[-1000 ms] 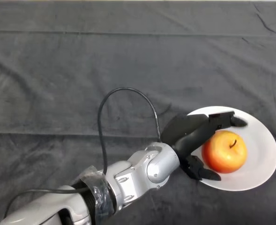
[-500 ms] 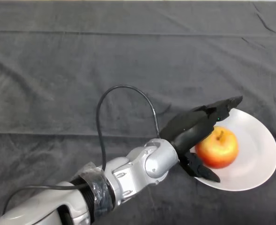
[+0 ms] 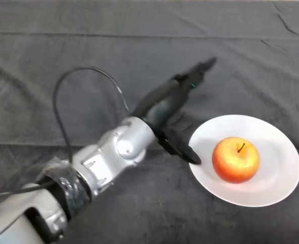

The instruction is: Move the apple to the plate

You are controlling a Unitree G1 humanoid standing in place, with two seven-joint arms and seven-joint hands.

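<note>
A red and yellow apple (image 3: 236, 159) stands stem up on the white plate (image 3: 276, 178) at the right of the table. My left hand (image 3: 167, 103) hovers to the left of the plate, apart from the apple, and holds nothing. Its fingers (image 3: 202, 67) stretch straight toward the upper right, and the thumb (image 3: 181, 150) points down to the plate's left rim. The hand is open.
A dark, wrinkled cloth (image 3: 63, 66) covers the whole table. My silver-grey forearm (image 3: 108, 157) crosses the lower left of the view.
The hand has let go of the apple and drawn back up and to the left, off the plate. The apple stays on the plate.
</note>
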